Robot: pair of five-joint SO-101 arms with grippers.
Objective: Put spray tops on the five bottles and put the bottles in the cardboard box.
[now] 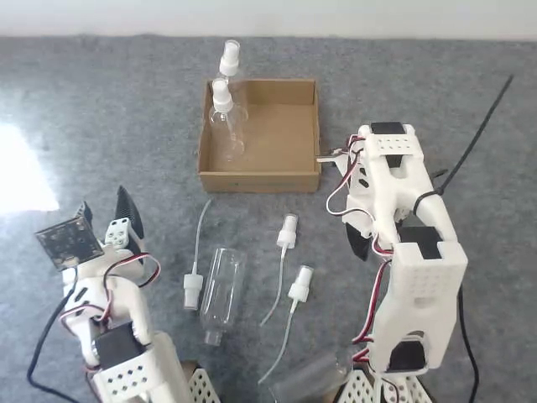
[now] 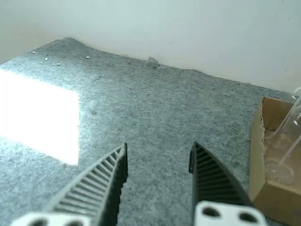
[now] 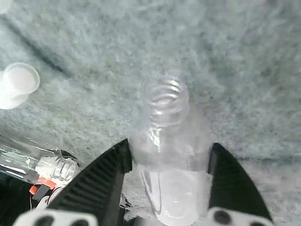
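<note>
L gripper (image 2: 159, 147) jaws wide apart, empty, over open carpet (image 2: 141, 103); cardboard box (image 2: 275, 188) edge near. R gripper (image 3: 170, 143) straddles uncapped bottle (image 3: 165, 101).

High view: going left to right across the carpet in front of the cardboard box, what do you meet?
Left gripper → spray top with tube → lying bottle → two more spray tops → right arm.

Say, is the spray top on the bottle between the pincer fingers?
Off: the bottle in the right pincer shows a bare threaded neck.
</note>
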